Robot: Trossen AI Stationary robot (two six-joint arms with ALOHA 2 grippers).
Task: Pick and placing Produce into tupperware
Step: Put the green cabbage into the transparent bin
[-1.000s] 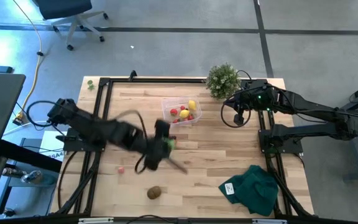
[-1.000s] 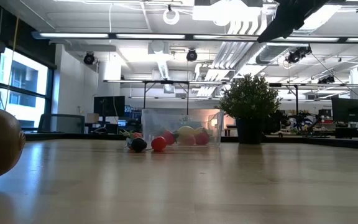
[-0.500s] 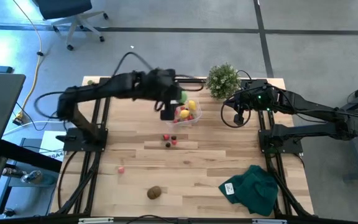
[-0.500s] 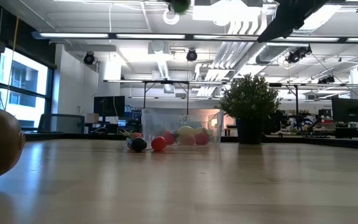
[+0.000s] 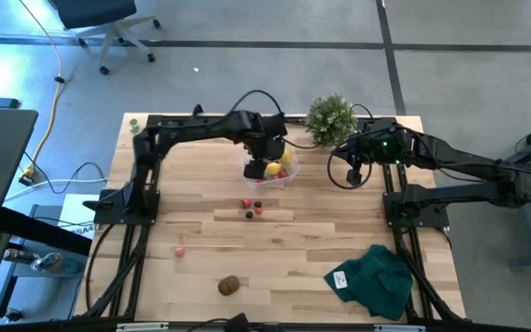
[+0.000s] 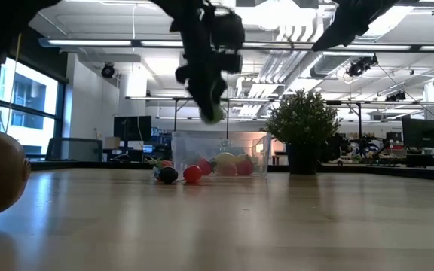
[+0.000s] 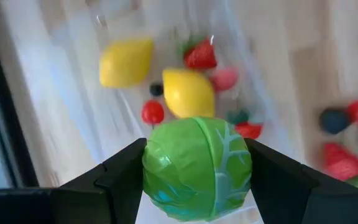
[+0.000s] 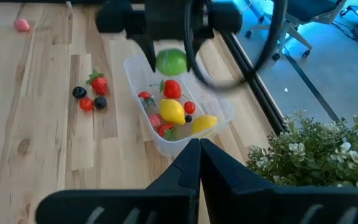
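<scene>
Green and round, the ball (image 7: 196, 168) sits pinched between the two fingers of my left pincer (image 5: 267, 152), which hangs directly over the tupperware (image 5: 289, 176) near the far middle of the wooden surface (image 5: 321, 249). The ball is clear of the container, above its contents. Inside the clear tub lie two yellow lemons (image 7: 188, 93) and several small red berries (image 7: 201, 55), with a dark one among them. Just outside it, toward the near side, a few loose berries (image 5: 252, 208) rest together on the wood, red ones and dark ones. A single pink piece (image 5: 180, 250) lies well apart, toward my left, and the brown kiwi-like oval (image 5: 229, 286) sits near the front edge. My right pincer (image 5: 351, 155) waits beside the potted plant (image 5: 329, 118) at the far right, its fingers pressed together and holding nothing. A dark green cloth (image 5: 375, 279) lies crumpled at the near right corner.
</scene>
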